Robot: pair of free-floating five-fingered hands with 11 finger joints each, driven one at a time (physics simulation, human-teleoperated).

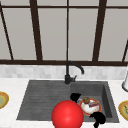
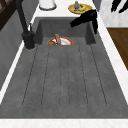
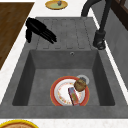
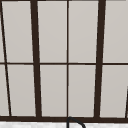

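Your left hand (image 3: 40, 30) is hovering over the seam between the drainboard and the basin of the dark sink (image 3: 62, 60). Its fingers (image 3: 50, 37) are lying straight and pressed together, slanting down toward the faucet (image 3: 100, 40) side and holding nothing. In the front view it is sitting just beside the left rim of the red-edged plate (image 3: 53, 92).

That plate is resting flat on the basin floor, near the drain. It is carrying a wrapped snack bar (image 3: 73, 96) and a brown muffin (image 3: 80, 85), the two touching. The bar is lying flat with its long axis running roughly along the sink's length, one end pointing at the muffin and the other at the right wall. Its wrapper is showing red and purple print, too small for you to read.

Your right hand (image 1: 98, 118) is hanging at the sink's front edge, just in front of the plate, its fingers (image 2: 115, 6) spread and gripping nothing. A red ball (image 1: 67, 115) is covering the front edge to its left. Yellow plates (image 1: 123, 108) are sitting on the worktop (image 1: 10, 117) at both ends.
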